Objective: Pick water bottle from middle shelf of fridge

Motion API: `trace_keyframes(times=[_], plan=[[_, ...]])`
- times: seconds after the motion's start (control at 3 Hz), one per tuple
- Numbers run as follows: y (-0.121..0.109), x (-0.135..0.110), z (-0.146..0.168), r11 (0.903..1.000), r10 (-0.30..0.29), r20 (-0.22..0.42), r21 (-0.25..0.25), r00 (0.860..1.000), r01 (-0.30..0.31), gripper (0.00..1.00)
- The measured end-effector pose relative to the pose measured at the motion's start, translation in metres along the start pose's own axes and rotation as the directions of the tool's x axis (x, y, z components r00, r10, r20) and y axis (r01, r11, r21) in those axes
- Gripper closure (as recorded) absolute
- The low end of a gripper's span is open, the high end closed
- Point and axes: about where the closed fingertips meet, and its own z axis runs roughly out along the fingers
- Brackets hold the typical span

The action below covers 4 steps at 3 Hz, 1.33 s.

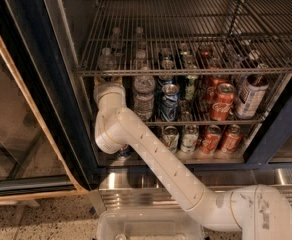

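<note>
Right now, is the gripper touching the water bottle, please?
Cannot tell. In the camera view the gripper sits left of the water bottle, its tip hidden behind the arm.

Silvery metal-wire middle shelf (198, 121), clear ribbed plastic water bottle (144, 97), smooth white-cased claw (108, 85) just beside it

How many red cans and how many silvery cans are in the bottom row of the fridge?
Red cans: 2
Silvery cans: 2
Total: 4
The gripper is up at the middle shelf, left of the water bottle.
</note>
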Motion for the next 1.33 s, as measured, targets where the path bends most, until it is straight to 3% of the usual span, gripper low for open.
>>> trace_keyframes(times=[1.33], plan=[[0.018, 0.008, -0.029, 1.0000, 0.002, -0.028, 0.001, 1.000, -0.002, 1.00]])
